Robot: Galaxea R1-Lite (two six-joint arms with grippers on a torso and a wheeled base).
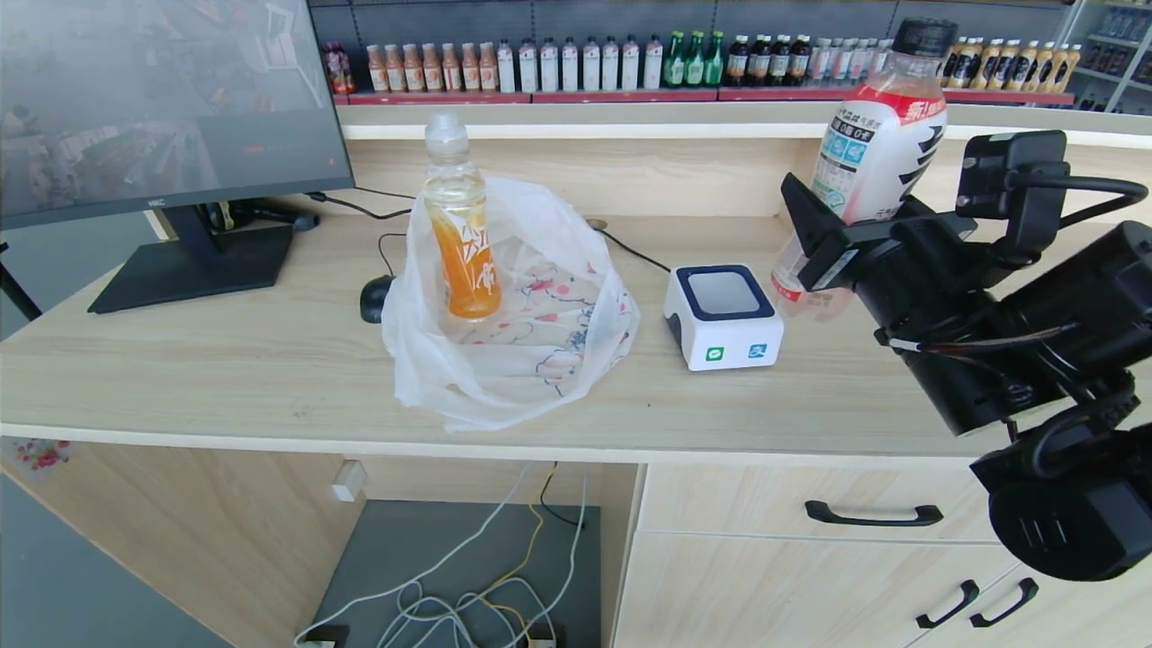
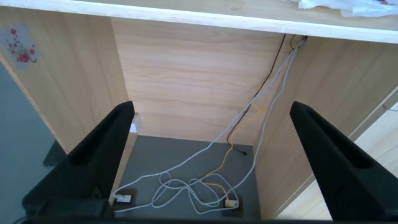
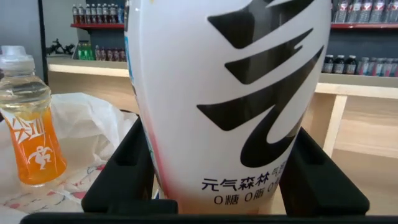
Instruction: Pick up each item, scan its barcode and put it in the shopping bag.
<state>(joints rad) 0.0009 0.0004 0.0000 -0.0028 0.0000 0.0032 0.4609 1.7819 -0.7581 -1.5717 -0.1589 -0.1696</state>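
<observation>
The right gripper (image 1: 855, 229) sits at the right of the head view, its jaws clamped on the lower body of a white bottle (image 1: 877, 135). The bottle has a black cap and leans a little, its cap reaching the upper right of the frame. In the right wrist view the black fingers (image 3: 124, 165) press on either side of the bottle's label, which bulges out between them. The bottle's base hangs just right of the scanner (image 1: 723, 315), a white box with a dark-rimmed window facing up. It stands right of centre on the counter (image 1: 225, 360); whether bottle and scanner touch cannot be told.

Left of the scanner, at mid-frame, lies the open bag (image 1: 540, 351), thin white plastic with a red flower print. An orange drink bottle (image 1: 461, 243) stands upright inside it. A mouse (image 1: 373, 297) rests just beside the bag's left edge, and a monitor (image 1: 153, 99) fills the upper left.

The left gripper (image 2: 211, 112) hangs with its jaws spread wide and holding nothing, facing the recess under the counter, where cables (image 2: 199, 180) lie coiled on the floor.
</observation>
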